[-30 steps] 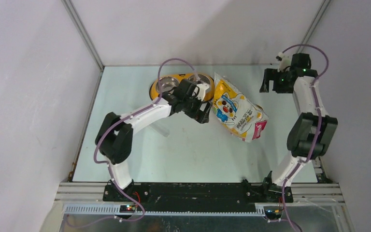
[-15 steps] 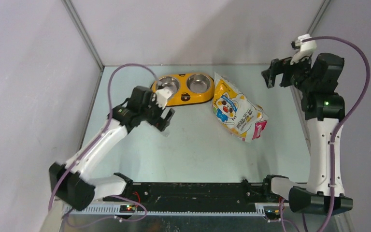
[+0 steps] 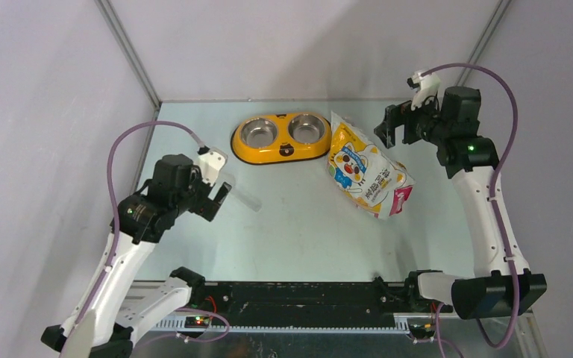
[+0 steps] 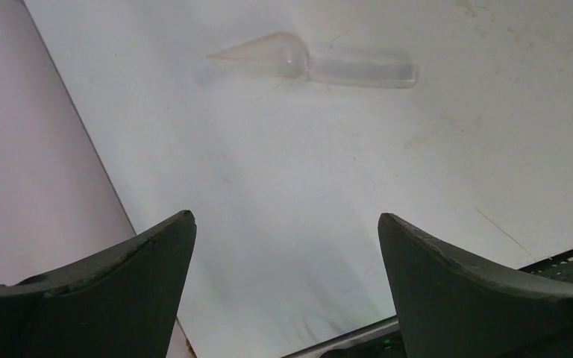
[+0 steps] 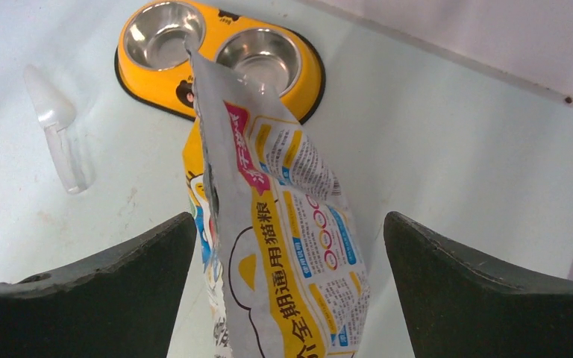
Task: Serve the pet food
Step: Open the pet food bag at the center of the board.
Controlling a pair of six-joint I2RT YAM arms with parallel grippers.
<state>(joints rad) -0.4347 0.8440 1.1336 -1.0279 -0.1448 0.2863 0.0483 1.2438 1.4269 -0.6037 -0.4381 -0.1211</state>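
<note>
Kibble not visible to us anywhere, only its pet food bag [image 3: 364, 175], which sits on the table [image 3: 306, 239] at about 2 o'clock from table centre (12 = far edge in the top view)

Bag is cat side up, top corner pointing to 11 o'clock, pink base to 4 o'clock. In the right wrist view its top edge rises towards the camera

Top corner is just beside the right end of the yellow double bowl [image 3: 268, 155]; we cannot tell if they touch. Bowl is at 11-12 o'clock near the far edge, and both steel cups show bare metal

Right gripper [image 3: 394, 130] hangs in the air at 1 o'clock of the bag, fingers spread fully wide with nothing in them. The wrist view frames the bag between the two fingers, and they are clear of it

Clear plastic scoop [image 3: 245, 197] lies flat on the table at 9 o'clock, well apart from the bag

Left gripper [image 3: 216, 201] is just beyond the scoop at 9 o'clock, raised off the table, fingers also fully spread and empty. Its wrist view shows the scoop ahead, untouched
</note>
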